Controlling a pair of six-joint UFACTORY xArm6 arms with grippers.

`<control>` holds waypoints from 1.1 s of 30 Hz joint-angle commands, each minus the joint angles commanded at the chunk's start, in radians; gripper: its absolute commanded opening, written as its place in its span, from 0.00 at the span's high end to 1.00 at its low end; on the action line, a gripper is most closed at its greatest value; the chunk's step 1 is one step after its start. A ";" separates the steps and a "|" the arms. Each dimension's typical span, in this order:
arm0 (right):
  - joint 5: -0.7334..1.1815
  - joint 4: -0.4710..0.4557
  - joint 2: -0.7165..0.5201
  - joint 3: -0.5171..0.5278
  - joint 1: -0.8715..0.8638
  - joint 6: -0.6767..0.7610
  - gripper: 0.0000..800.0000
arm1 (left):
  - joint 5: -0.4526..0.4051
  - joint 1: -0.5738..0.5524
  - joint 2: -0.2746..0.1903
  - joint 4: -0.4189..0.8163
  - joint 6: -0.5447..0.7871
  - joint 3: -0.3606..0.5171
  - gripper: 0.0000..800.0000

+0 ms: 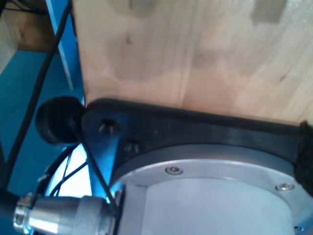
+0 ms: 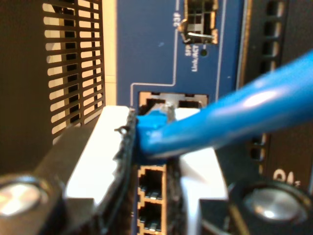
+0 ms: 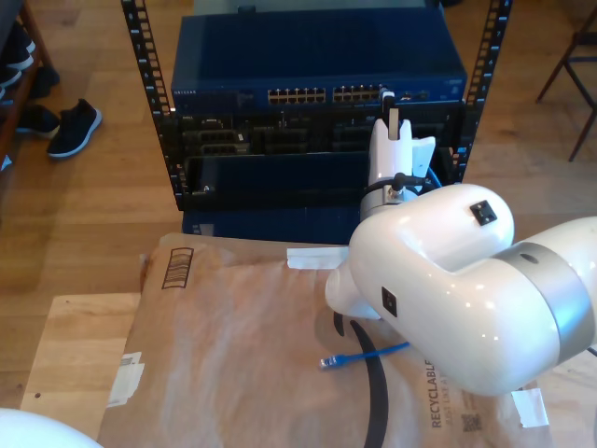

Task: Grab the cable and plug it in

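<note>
Where my second end effector (image 2: 151,142) meets the front of the blue network switch (image 2: 161,54), its two white fingers (image 2: 105,147) are pinching the blue-booted plug of the cable (image 2: 234,117), with the plug tip at the mouth of a port (image 2: 173,103) in the middle of the second wrist view. More empty ports (image 2: 151,183) sit stacked below it, and a black vented panel (image 2: 73,54) fills the upper left of that frame. The cable runs from the pinch toward the right edge of that frame.

In the exterior view, the second end effector (image 3: 392,121) reaches up to the switch (image 3: 317,65) in the rack (image 3: 154,112), near the right end of the port row in the upper middle of the frame. The cable (image 3: 368,356) trails down behind the white arm (image 3: 466,280), and its other plug lies on the brown paper (image 3: 242,345) covering the bench (image 3: 65,355) in the lower middle of the frame. Dark shoes (image 3: 75,126) stand on the wooden floor at the upper left.

The first wrist view looks past a black bracket (image 1: 195,132) at a wooden surface (image 1: 195,54); I cannot tell how my first end effector stands.
</note>
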 joint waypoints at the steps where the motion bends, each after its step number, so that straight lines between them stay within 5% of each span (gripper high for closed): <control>1: -0.003 0.000 0.000 0.002 0.000 0.000 1.00 | 0.000 0.000 0.000 0.000 0.000 0.000 0.00; 33: -0.003 0.002 0.005 -0.008 -0.005 0.002 1.00 | 0.000 0.000 0.000 0.000 0.000 0.000 0.00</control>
